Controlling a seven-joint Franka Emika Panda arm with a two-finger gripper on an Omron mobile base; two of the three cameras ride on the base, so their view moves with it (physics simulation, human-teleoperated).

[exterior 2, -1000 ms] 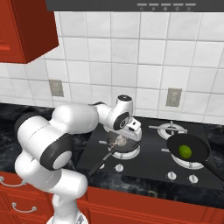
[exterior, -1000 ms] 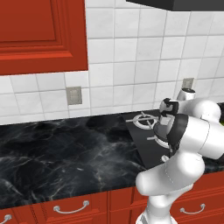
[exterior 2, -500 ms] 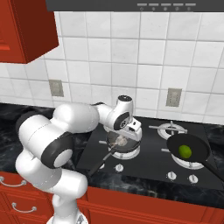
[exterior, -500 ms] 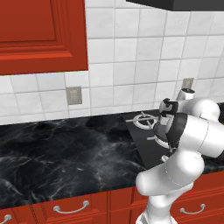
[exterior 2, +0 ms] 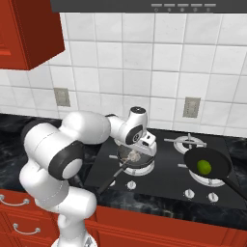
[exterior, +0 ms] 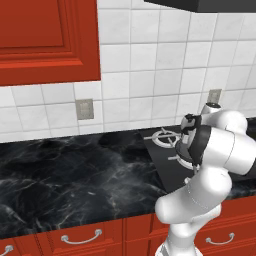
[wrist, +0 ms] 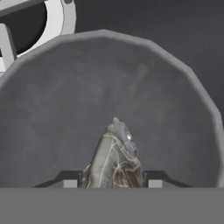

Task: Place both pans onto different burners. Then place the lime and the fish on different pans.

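Observation:
My gripper (wrist: 113, 183) hangs just above the floor of the grey-black pan (wrist: 131, 96), with its fingers shut on the fish (wrist: 114, 159), whose head points away from the hand. This pan (exterior 2: 136, 160) sits on the front left burner, its long black handle (exterior 2: 109, 181) pointing towards the counter edge. My gripper (exterior 2: 137, 153) reaches down into it. The plain black pan (exterior 2: 208, 163) rests on the front right burner and holds the lime (exterior 2: 204, 167). A silver burner ring (wrist: 57, 22) shows beyond the grey pan's rim.
The black cooktop (exterior 2: 169, 178) has small silver knobs (exterior 2: 189, 193) along its front. A free back burner (exterior 2: 189, 143) lies behind the pans, and another (exterior: 162, 136) near the tiled wall. Dark marble counter (exterior: 75, 175) stretches to the left.
The hand has stayed over the grey pan with the fish between its fingers; nothing else has moved.

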